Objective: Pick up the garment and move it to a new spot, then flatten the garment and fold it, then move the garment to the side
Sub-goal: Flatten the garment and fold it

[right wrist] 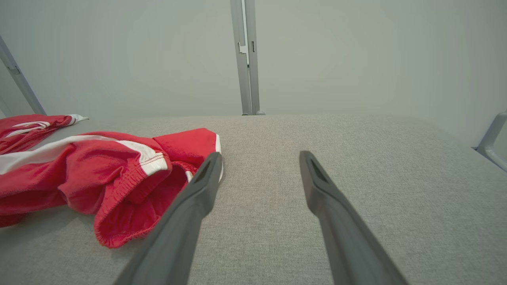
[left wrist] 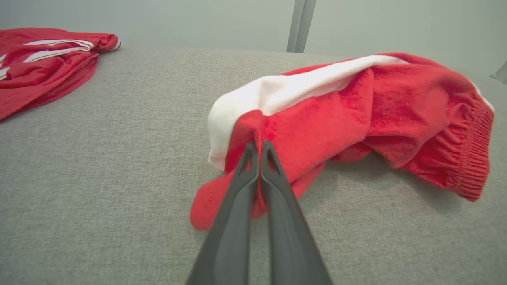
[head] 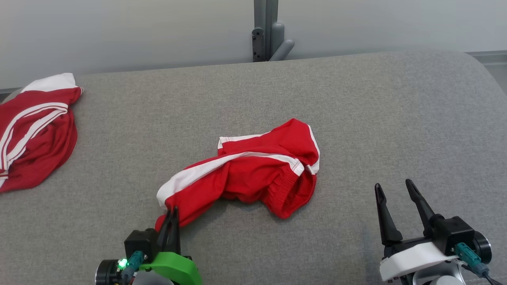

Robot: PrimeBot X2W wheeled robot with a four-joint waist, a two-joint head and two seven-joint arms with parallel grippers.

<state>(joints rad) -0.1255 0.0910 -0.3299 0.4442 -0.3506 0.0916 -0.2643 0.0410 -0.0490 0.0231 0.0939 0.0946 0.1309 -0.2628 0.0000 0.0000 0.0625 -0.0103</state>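
Looks like step one here, the pick-up and move. Got the left gripper [head: 171,211] pinched tight on a red corner of the garment [head: 257,170], down at the lower left of the head view. From the left wrist view, can see the two dark fingers [left wrist: 237,198] pressed together with cloth bunched between them. Can see the rest of it lying crumpled in the middle of the frame on the grey surface [head: 376,111], with a white stripe [head: 222,164] across the top and the elastic waistband [head: 285,190] gaping toward the lower right. Hard to call the pinched corner lifted or resting.

Over at the lower right, got the right gripper [head: 393,184] spread wide, holding nothing, near the waistband end but apart from it. Also spotted a second red-and-white garment [head: 35,130] heaped at the upper left edge, well apart from everything.

Next up, probably: let go of the corner, with no flattening or folding done yet. With just a one-corner pinch, expect dragging and twisting, so might be worth bringing the right gripper onto the waistband before any carrying. Best to steer clear of that upper-left heap too.
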